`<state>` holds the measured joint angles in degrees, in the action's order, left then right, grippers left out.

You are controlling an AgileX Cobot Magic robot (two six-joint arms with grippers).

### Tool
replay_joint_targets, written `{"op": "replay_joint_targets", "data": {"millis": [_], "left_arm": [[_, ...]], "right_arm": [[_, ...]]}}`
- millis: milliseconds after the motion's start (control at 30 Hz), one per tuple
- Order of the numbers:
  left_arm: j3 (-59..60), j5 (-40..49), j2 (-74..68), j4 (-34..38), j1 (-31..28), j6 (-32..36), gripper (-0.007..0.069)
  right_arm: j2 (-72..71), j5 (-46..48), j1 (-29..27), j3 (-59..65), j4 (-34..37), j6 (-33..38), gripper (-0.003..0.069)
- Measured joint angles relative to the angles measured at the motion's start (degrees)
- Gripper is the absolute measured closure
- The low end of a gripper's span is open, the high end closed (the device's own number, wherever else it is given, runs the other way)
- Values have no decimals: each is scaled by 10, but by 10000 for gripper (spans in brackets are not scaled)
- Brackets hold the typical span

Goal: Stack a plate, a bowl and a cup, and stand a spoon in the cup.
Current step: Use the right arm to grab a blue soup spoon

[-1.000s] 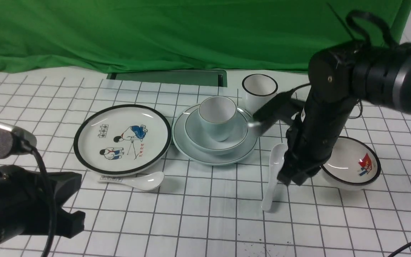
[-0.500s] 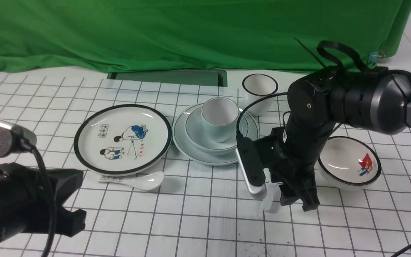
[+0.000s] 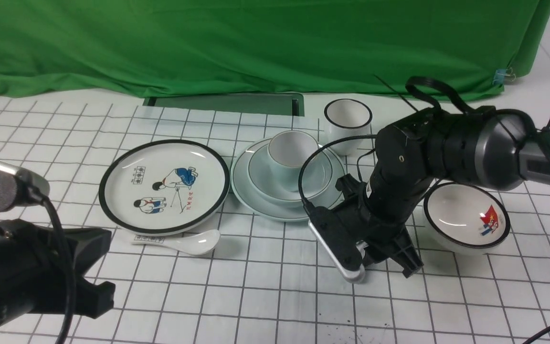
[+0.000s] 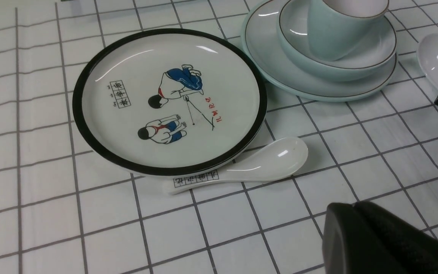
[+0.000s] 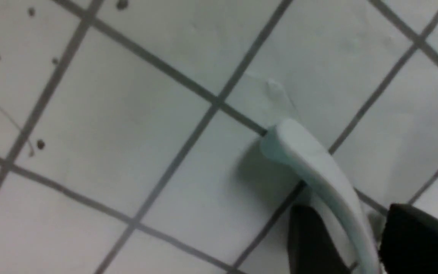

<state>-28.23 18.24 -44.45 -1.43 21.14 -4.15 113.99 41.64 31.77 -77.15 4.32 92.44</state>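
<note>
Crockery crowds the middle band of the gridded table (image 3: 256,296). The plate (image 3: 251,191) sits at centre with the bowl (image 3: 265,181) inside it and the cup (image 3: 289,150) upright in the bowl. The plate's left rim lies just beside the black rim of the cartoon plate (image 3: 122,200); whether they touch I cannot tell. A printed spoon (image 3: 184,242) lies along that plate's near edge, its handle partly under the rim. A black-rimmed white cup (image 3: 347,119) stands behind the stack, near the plate's far right rim.

The spoon (image 5: 318,171) lies flat on the table to the right of the plate, its scoop (image 4: 437,57) near the plate's rim but apart from it, its handle pointing toward the robot. The right gripper (image 3: 389,258) is down at the table over that handle, with the flag bowl (image 3: 451,215) close on its right. In the right wrist view its fingers (image 5: 310,239) stand spread, one on each side of the handle, a thin gap showing on one side.

Open grid runs along the near side, between the printed spoon and the right gripper. The left gripper (image 4: 356,213) hangs well above the table at the near left, fingers pressed together and holding nothing, well apart from the dishes.
</note>
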Motion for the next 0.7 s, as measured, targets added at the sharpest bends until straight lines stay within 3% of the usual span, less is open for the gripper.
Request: {"op": "replay_joint_targets", "data": {"millis": [200, 300, 500, 600, 700], "left_arm": [[0, -1, 0, 0, 0, 0, 661], [0, -2, 0, 0, 0, 0, 661], [0, -2, 0, 0, 0, 3, 661], [0, -2, 0, 0, 0, 4, 661], [0, -2, 0, 0, 0, 5, 661]], "right_arm": [[3, 0, 0, 0, 0, 11, 573], [2, 0, 0, 0, 9, 18, 581], [-47, 12, 9, 0, 102, 39, 581], [-91, 24, 23, 0, 143, 4, 581], [-159, -21, 30, 0, 214, -115, 581]]}}
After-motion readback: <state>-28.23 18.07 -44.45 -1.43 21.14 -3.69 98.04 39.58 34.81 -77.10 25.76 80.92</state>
